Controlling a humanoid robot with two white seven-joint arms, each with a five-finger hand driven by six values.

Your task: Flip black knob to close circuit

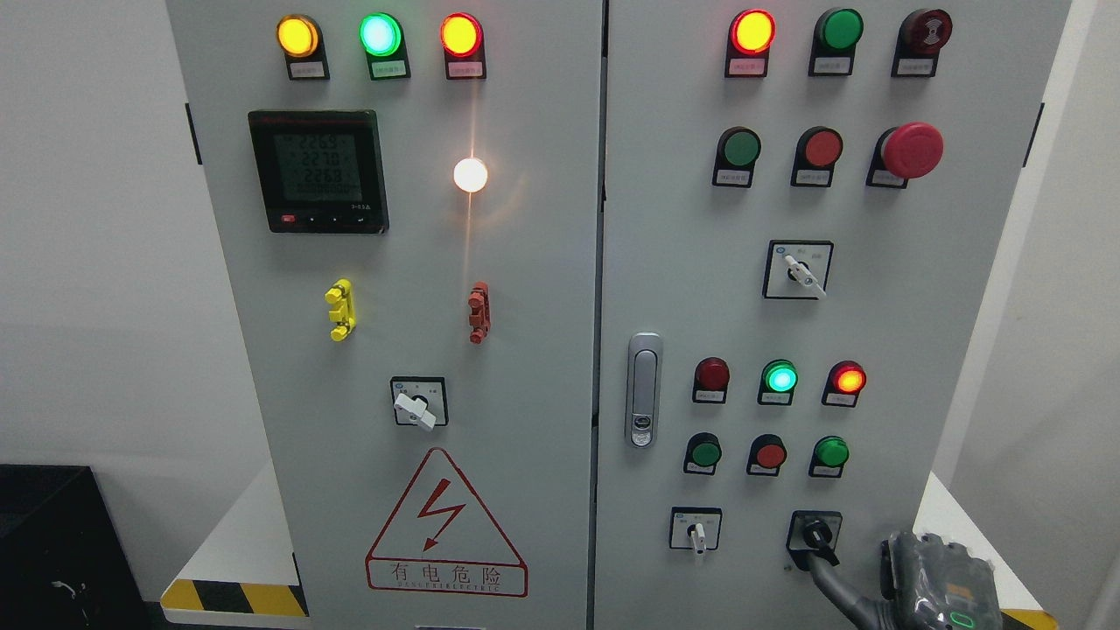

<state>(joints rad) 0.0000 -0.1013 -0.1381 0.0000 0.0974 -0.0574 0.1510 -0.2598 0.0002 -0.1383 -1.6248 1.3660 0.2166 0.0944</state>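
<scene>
The black knob [815,532] sits on a black plate at the lower right of the cabinet's right door [682,219], with its handle pointing down and to the right. My right hand [936,584] comes in at the bottom right corner, and a dark grey part of it reaches up-left and touches the knob's lower end. The frame's bottom edge cuts off most of the hand. My left arm does not show.
A white-handled selector [697,532] is left of the black knob, with coloured push buttons [770,455] and lit lamps [779,378] above it. The door latch [643,389] is at the seam. The left door has a meter [317,171] and another selector [416,406].
</scene>
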